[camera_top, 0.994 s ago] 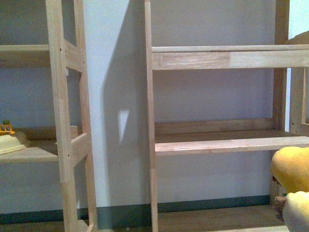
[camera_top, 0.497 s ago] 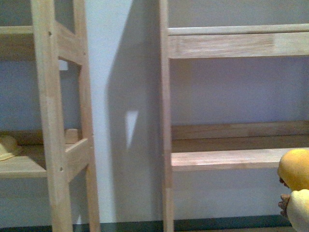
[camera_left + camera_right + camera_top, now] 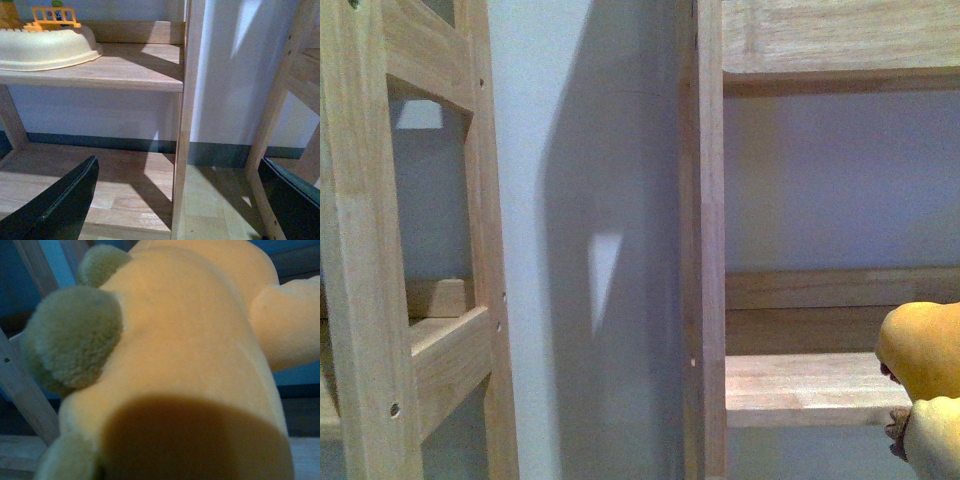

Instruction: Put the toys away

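Note:
The orange-yellow plush toy (image 3: 925, 360) shows at the right edge of the front view, in front of the right wooden shelf's board (image 3: 800, 390). It fills the right wrist view (image 3: 190, 355), so that gripper's fingers are hidden behind the fur; the right gripper is shut on the plush toy. My left gripper (image 3: 180, 200) is open and empty, its dark fingers (image 3: 65, 200) wide apart, low beside a shelf post (image 3: 187, 120) of the left shelf unit.
Two wooden shelf units stand against a pale wall (image 3: 590, 200) with a gap between them. A cream tray (image 3: 45, 47) with small colourful plastic toys sits on the left unit's shelf. The left unit's bottom board (image 3: 100, 180) lies below it.
The view has moved closer to the shelves and the gap between them. The plush toy stays at the right edge. The cream tray has slid out of the front view.

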